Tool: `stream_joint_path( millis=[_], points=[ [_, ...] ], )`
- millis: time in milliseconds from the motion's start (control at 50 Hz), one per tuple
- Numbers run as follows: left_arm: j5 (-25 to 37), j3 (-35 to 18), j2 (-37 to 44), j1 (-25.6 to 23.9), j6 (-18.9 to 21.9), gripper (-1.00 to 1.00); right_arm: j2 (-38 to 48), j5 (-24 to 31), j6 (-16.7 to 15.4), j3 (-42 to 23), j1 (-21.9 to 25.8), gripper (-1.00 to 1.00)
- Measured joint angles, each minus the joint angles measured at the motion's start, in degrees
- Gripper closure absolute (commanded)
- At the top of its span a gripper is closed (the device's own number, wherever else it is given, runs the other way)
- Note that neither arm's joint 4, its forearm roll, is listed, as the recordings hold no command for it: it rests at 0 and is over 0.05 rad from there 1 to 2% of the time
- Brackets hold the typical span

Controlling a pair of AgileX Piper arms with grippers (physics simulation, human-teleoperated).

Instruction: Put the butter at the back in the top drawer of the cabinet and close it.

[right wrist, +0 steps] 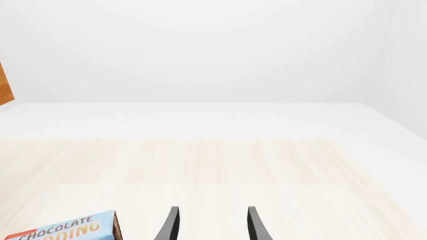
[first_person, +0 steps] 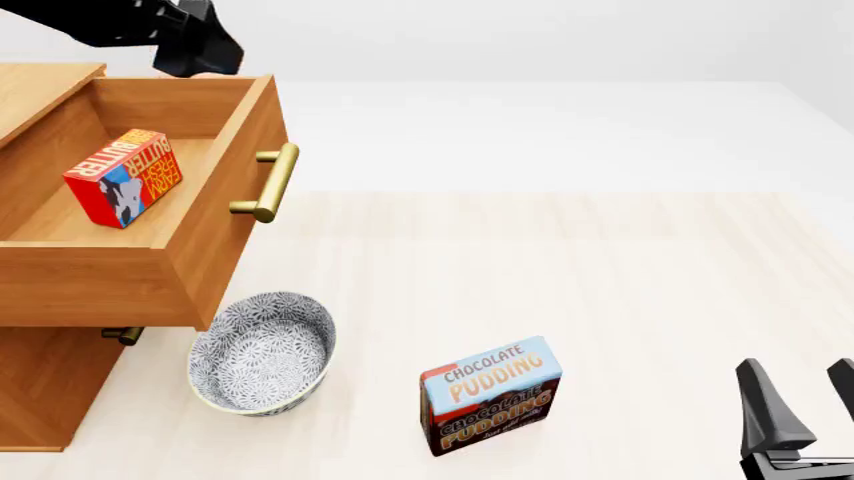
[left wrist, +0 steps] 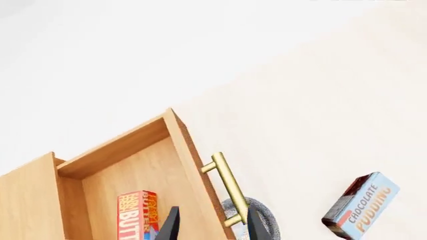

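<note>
- The butter, a small red and orange cardboard box with white lettering, is lying inside the top drawer, resting on the drawer's smooth wooden floor toward its left part.
- The top drawer is standing pulled out from the cabinet, a light brown wooden chest with visible grain at the left edge of the table.
- A brass bar handle, round and shiny, is sticking out from the drawer's front panel on two short posts.
- The left gripper is hovering above the open drawer at the far left; its two dark, tapering fingers are spread apart with nothing between them, and its wrist view is showing the drawer front and handle between the fingertips.
- A round ceramic bowl with a fine grey-and-white speckled pattern is sitting on the table just beside the cabinet, below the drawer's front.
- A blue-and-brown rectangular pudding box is standing upright on the table to the right of the bowl, apart from it.
- The right gripper is waiting at the near right corner, well apart from the pudding box, its black fingers spread and holding nothing.
- The table is showing a pale, matte wood-grain surface.
</note>
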Motion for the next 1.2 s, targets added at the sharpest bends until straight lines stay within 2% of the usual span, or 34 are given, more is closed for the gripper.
stream_joint_path(
  millis=[340, 740, 1200],
  points=[
    [-0.7, -3.7, 5.8, -9.5, -3.6, -1.00, 0.0, 0.0, 0.0, 0.0, 0.0, -1.00],
    [-5.1, -1.0, 10.1, -18.1, -8.4, -1.00, 0.0, 0.0, 0.0, 0.0, 0.0, -1.00],
    [-10.5, 2.8, 15.5, -22.1, -12.3, -1.00, 0.0, 0.0, 0.0, 0.0, 0.0, -1.00]
  ],
)
